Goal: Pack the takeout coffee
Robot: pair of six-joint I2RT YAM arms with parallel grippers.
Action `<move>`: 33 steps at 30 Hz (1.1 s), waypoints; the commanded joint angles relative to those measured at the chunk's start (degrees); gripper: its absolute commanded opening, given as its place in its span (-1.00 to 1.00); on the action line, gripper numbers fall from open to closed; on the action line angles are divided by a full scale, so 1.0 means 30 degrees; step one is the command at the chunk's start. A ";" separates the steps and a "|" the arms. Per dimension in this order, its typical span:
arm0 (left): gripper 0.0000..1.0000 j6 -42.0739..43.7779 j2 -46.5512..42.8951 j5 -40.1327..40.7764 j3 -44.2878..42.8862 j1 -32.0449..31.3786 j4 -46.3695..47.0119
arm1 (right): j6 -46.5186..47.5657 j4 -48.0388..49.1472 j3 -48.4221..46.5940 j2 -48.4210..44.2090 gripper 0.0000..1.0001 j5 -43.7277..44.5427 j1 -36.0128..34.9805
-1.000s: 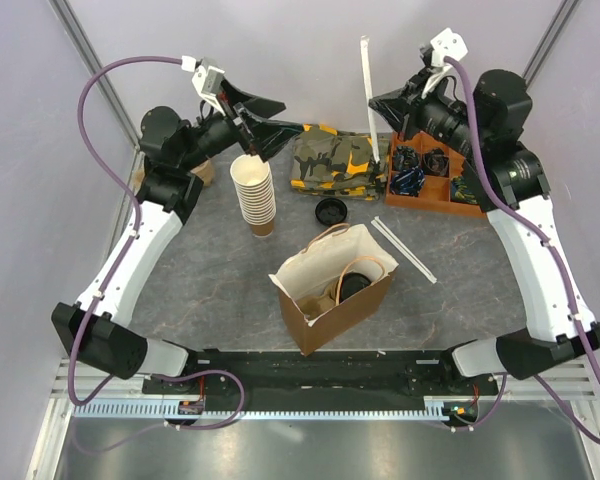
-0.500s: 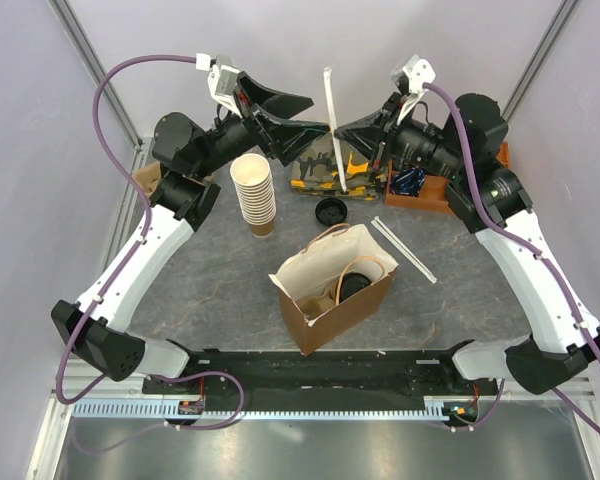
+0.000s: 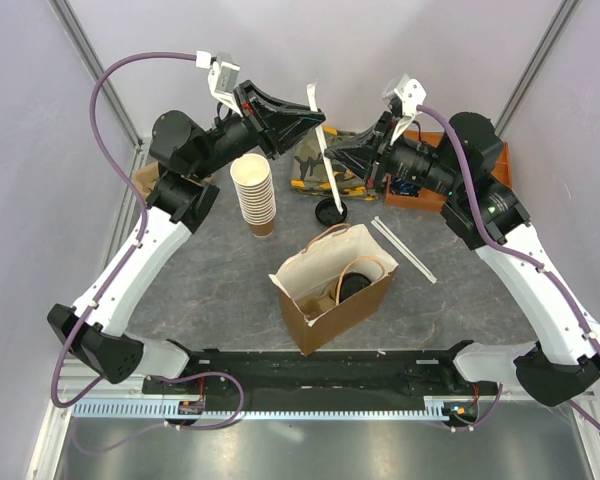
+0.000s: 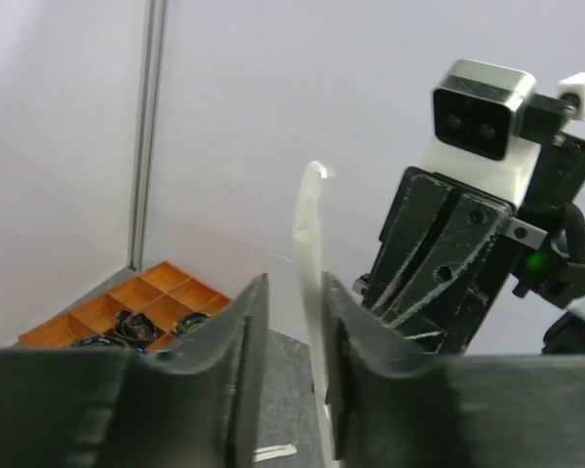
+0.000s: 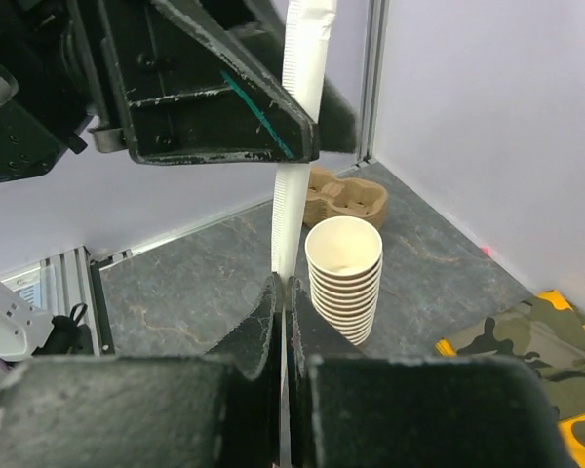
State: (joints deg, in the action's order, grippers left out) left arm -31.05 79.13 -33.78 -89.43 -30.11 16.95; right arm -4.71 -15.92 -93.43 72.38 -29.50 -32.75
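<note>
The takeout coffee [image 3: 356, 284], a brown cup with a black lid, sits inside the open brown paper bag [image 3: 332, 312] at the table's middle. Above the far side, my right gripper [image 3: 333, 160] [image 5: 282, 292] is shut on the lower part of a white paper-wrapped straw [image 3: 314, 104] [image 5: 292, 205] [image 4: 310, 253], holding it upright. My left gripper [image 3: 317, 122] [image 4: 292, 312] brackets the straw's upper part. The straw lies against one finger, with a gap to the other.
A tall stack of lidless paper cups [image 3: 254, 195] [image 5: 344, 273] stands left of the straw. A loose black lid [image 3: 330, 211], a camouflage cloth [image 3: 315, 160], an orange compartment tray [image 3: 435, 192] [image 4: 127, 312], another straw [image 3: 403, 248] and a cardboard cup carrier [image 5: 346, 193] lie around.
My right gripper has carried the straw leftward to the left gripper. The left gripper swung right, and its jaws have narrowed from wide open to close around the straw's upper part.
</note>
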 commanded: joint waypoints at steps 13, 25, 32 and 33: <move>-0.96 0.3375 -0.3726 -0.2681 -0.1333 0.0485 -0.5532 | 0.3000 -0.1195 -0.1407 -0.1420 0.96 0.4261 -0.0128; -0.96 0.6241 -0.6395 -0.6938 0.1911 -0.0828 -0.8024 | 0.2129 -0.1665 0.0292 -0.2651 0.96 0.4970 0.3177; -0.96 1.0142 -0.6749 -0.3535 0.5022 -0.4521 -0.6878 | 0.1189 -0.1928 0.1404 -0.3061 0.96 0.3419 0.4560; -0.96 1.0318 -0.6778 -0.3477 0.5140 -0.4670 -0.7054 | 0.1305 -0.2016 0.1464 -0.3120 0.96 0.3358 0.4589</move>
State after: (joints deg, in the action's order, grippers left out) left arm -8.19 58.63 -48.42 -75.96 -41.74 -4.34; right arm 0.60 -21.69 -90.11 64.45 -16.62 -19.40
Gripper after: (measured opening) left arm 0.034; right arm 0.979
